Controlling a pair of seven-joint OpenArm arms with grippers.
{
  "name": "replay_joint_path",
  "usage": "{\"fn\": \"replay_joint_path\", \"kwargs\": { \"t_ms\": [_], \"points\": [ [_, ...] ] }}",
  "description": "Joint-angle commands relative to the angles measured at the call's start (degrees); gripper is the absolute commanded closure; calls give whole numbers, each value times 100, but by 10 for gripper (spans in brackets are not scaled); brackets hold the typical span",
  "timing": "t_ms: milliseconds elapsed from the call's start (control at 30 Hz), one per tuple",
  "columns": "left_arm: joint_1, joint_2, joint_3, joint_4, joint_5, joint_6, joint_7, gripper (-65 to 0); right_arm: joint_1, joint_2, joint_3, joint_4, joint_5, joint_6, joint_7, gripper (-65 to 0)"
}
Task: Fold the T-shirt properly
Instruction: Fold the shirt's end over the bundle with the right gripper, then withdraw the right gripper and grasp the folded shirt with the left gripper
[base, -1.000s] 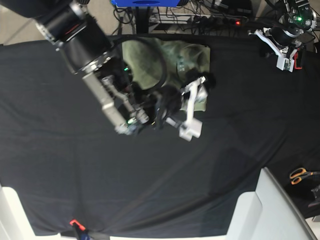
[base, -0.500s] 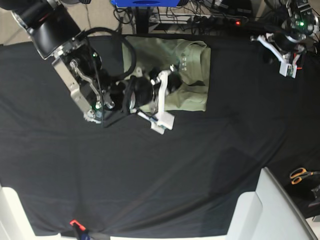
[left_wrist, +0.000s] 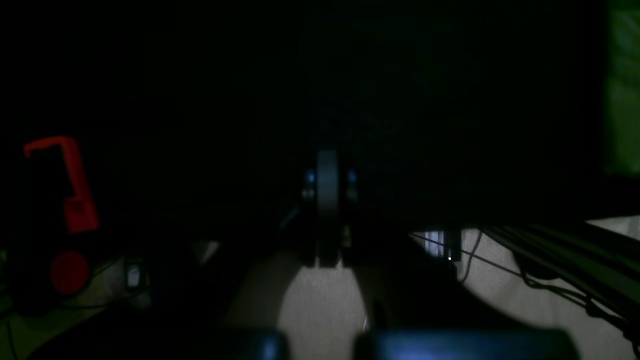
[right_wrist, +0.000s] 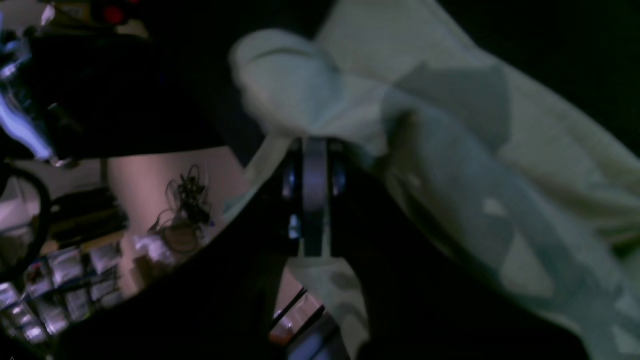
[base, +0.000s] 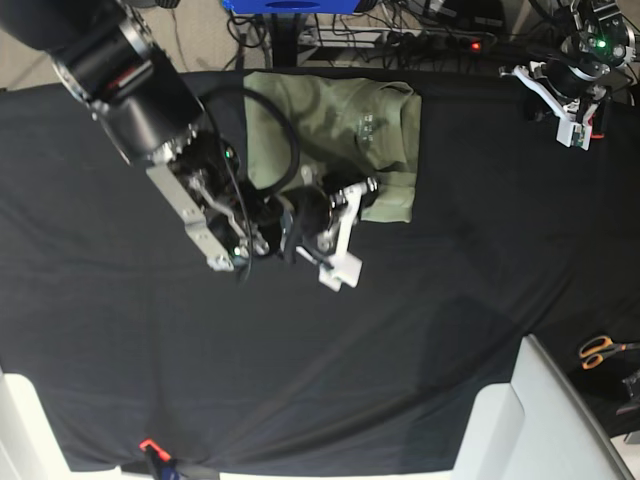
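The pale sage-green T-shirt (base: 340, 125) lies folded into a rough rectangle at the back middle of the black-covered table (base: 420, 330). My right gripper (base: 368, 200) sits at the shirt's near edge. In the right wrist view its fingers (right_wrist: 315, 195) are pressed together, with the T-shirt (right_wrist: 500, 150) spread beyond them; I cannot tell whether any cloth is pinched. My left gripper (base: 575, 128) hovers at the table's back right corner, away from the shirt. Its fingers (left_wrist: 327, 200) are shut and hold nothing. A green sliver of the T-shirt (left_wrist: 622, 90) shows at that view's right edge.
Orange-handled scissors (base: 600, 350) lie off the table's right edge beside a white panel (base: 545, 420). Cables and a power strip (base: 420, 40) run behind the table. A red clamp (left_wrist: 62, 185) shows left in the left wrist view.
The right arm shifted a little and came down at the shirt's near edge, and its jaws closed. More of the shirt is uncovered. The left arm barely shifted.
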Motion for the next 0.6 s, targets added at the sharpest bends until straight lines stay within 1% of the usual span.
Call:
{"fn": "replay_joint_path", "kwargs": {
  "t_ms": [0,167,333,433,467,500,567],
  "points": [
    [35,-76,-42,82,-50,-4,-80,0,211,-26,36,-40,89,31,130,-6],
    [27,-76,-42,73,-50,-4,-80,0,431,-26,36,-541,89,40,658,-6],
    [27,-76,-42,73,-50,-4,-80,0,457,-17,36,-928,89,40,1018,-2],
    [27,-67,-42,73,-50,-4,-80,0,369,9,36,-734,89,22,1317,0],
    [27,-67,-16,73,-50,-4,-80,0,334,27,36,-514,89,-4,1511,0],
    [27,-67,-7,82,-68,-4,-80,0,308,97,36,-242,89,-13,1678,0],
    [27,-14,2,117,-77,-4,-80,0,123,387,54,461,89,-83,1959,0]
  ]
}}
